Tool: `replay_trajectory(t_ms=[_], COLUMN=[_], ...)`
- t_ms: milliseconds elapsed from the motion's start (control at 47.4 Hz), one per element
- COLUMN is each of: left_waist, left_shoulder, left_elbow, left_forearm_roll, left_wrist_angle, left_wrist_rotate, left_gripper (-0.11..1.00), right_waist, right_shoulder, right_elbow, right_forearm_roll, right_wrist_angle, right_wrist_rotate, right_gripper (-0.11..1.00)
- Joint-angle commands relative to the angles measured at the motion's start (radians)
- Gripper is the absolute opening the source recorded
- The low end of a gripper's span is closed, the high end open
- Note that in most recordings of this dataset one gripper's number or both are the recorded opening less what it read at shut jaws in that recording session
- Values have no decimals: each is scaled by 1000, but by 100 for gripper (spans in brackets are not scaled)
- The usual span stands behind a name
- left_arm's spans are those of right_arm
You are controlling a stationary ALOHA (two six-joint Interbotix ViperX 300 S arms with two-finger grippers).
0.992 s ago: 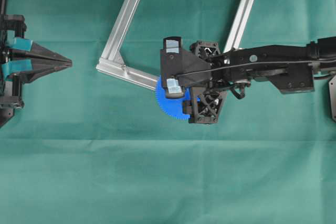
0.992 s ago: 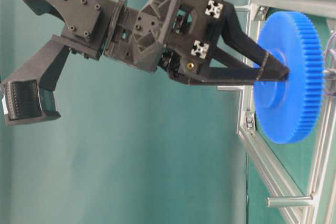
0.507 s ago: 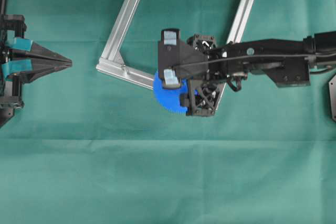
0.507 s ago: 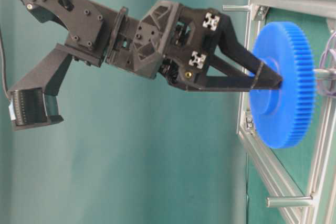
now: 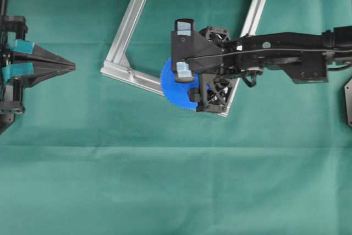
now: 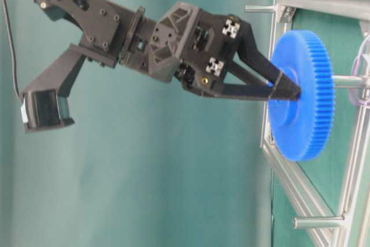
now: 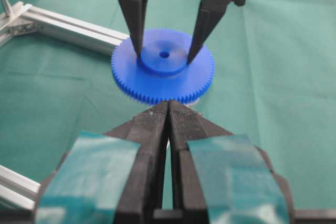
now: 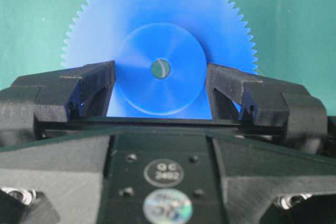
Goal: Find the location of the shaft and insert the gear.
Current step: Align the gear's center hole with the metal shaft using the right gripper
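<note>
Right tool (image 7: 164,56) clamps raised hub of gear (image 6: 300,96), leaving bore clear to sight shaft (image 6: 347,80). Held level above desk (image 5: 165,180). Left tool (image 7: 168,109) closed, empty, parked clear.

Four views, all meeting on my gear (image 5: 177,89)

Overhead looks straight down; table-level sits low and sideways; my left wrist faces it from afar, my right wrist close above.
</note>
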State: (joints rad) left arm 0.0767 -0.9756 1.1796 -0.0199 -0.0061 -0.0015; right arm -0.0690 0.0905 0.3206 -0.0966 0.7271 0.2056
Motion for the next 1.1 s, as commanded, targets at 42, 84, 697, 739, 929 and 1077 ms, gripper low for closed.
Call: replay_trajectory(t_ms=[42, 84, 697, 739, 929, 1077], left_waist=[3, 3, 3, 3, 3, 3], left_shoulder=[9, 8, 9, 9, 9, 8], left_elbow=[-11, -11, -11, -11, -9, -9], left_forearm_roll=[-2, -2, -2, -2, -2, -2], left_wrist_angle=[-3, -2, 0, -2, 0, 0], left_wrist_rotate=[-2, -2, -2, -2, -2, -2], left_gripper=[1, 1, 1, 1, 1, 1], right_waist=[-11, -11, 48, 52, 67, 77], right_shoulder=[-41, -48, -57, -57, -57, -57], right_elbow=[25, 34, 58, 60, 63, 64], right_forearm_roll=[-5, -3, 18, 23, 41, 44], right_wrist_angle=[-21, -26, -67, -67, -67, -67], right_wrist_rotate=[6, 8, 12, 12, 12, 12], right_gripper=[69, 69, 69, 69, 69, 69])
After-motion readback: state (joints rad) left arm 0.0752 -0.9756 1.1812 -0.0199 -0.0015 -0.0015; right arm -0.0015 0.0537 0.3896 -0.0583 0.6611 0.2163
